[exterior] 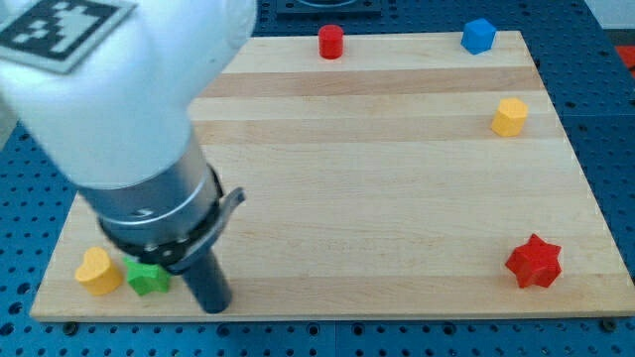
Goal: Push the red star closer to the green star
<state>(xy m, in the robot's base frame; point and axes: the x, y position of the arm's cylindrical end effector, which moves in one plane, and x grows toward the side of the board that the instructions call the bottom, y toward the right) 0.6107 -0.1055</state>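
Observation:
The red star point(534, 262) lies near the view's bottom right corner of the wooden board point(397, 178). The green star point(147, 278) lies near the view's bottom left corner, partly hidden behind the arm's body. My tip point(214, 305) rests on the board just to the right of the green star, far to the left of the red star.
A yellow heart point(97, 271) sits just left of the green star. A red cylinder point(330, 42) stands at the top edge, a blue block point(478, 35) at the top right, a yellow hexagonal block point(510, 116) at the right edge. The arm's white body point(109, 89) covers the view's left.

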